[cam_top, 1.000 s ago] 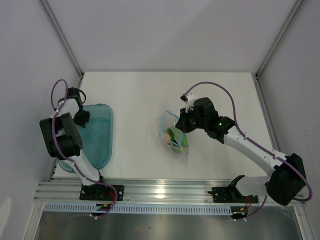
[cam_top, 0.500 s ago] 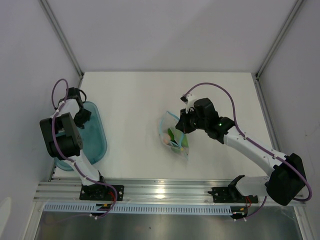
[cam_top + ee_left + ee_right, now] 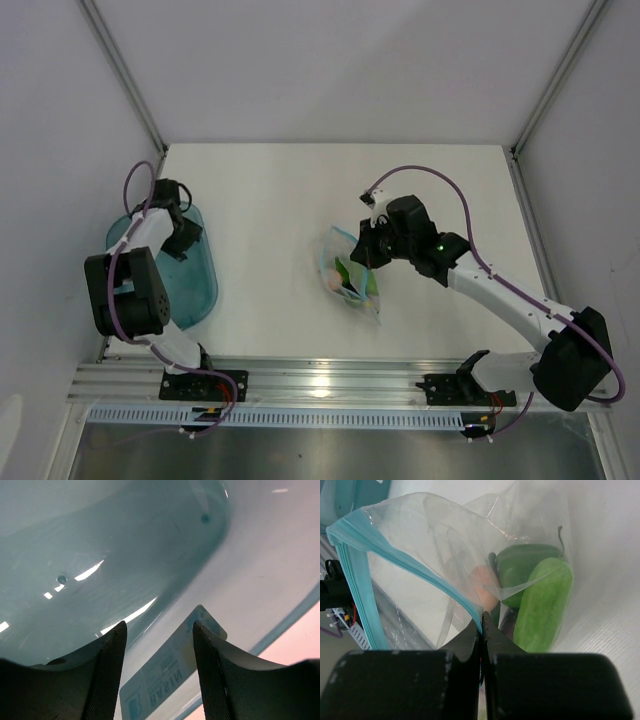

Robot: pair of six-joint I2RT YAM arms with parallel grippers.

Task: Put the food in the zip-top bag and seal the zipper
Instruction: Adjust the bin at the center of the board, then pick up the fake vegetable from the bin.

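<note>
The clear zip-top bag (image 3: 351, 277) lies mid-table with food inside it. In the right wrist view a green pepper (image 3: 522, 562), a green cucumber (image 3: 542, 605) and an orange piece (image 3: 482, 586) show through the bag (image 3: 420, 555). My right gripper (image 3: 366, 250) is shut on the teal zipper strip (image 3: 435, 577) at the bag's mouth, which it pinches between its closed tips (image 3: 482, 625). My left gripper (image 3: 186, 236) is open and empty, over the translucent blue tray (image 3: 180, 285); in the left wrist view (image 3: 160, 645) its jaws frame a "BASIN" label.
The blue tray (image 3: 125, 555) sits at the table's left edge and holds no food in view. Aluminium frame posts stand at the back corners. A metal rail runs along the near edge by the arm bases.
The blue tray has shifted left toward the table edge. My left gripper has moved right over it. The bag and my right gripper have barely moved.
</note>
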